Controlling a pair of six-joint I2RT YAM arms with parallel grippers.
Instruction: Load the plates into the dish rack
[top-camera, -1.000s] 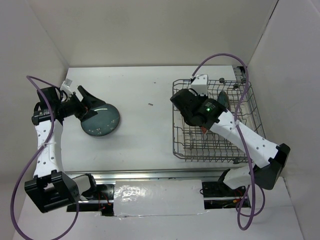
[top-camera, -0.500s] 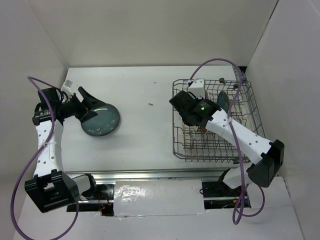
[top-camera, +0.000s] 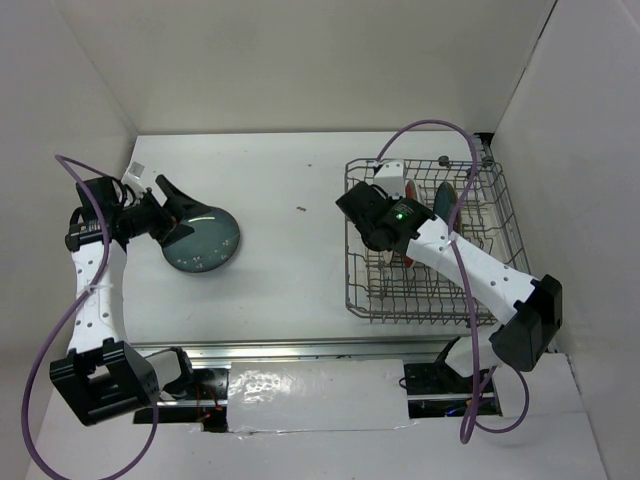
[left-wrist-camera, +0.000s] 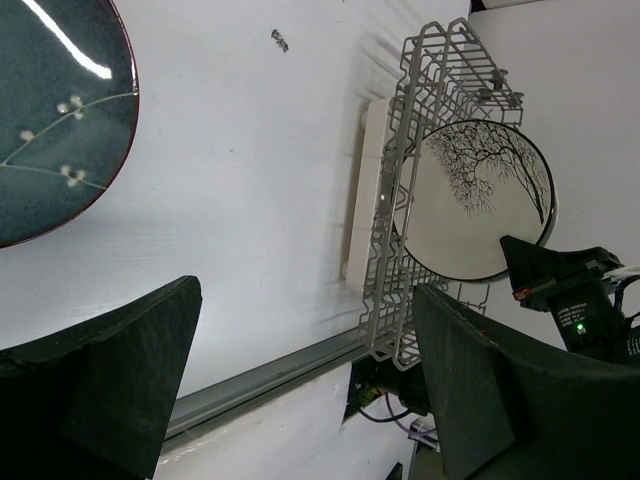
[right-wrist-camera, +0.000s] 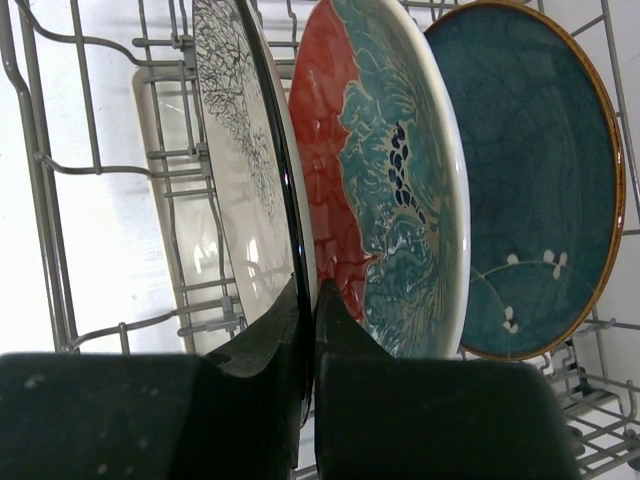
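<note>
**Right hand (right-wrist-camera: 310, 296) has eased the grey-white plate (right-wrist-camera: 235, 150) down into the dish rack's left side.**
It stays pinched on that plate's dark rim, the plate upright in the dish rack (top-camera: 430, 318) just beside the red plate (right-wrist-camera: 380, 180), the racked teal plate (right-wrist-camera: 540, 160) beyond. By my reckoning only its release remains. The left hand (left-wrist-camera: 305, 300), spread wide, still waits by the last teal plate (top-camera: 205, 240), flat on the desk (top-camera: 290, 270).
</note>
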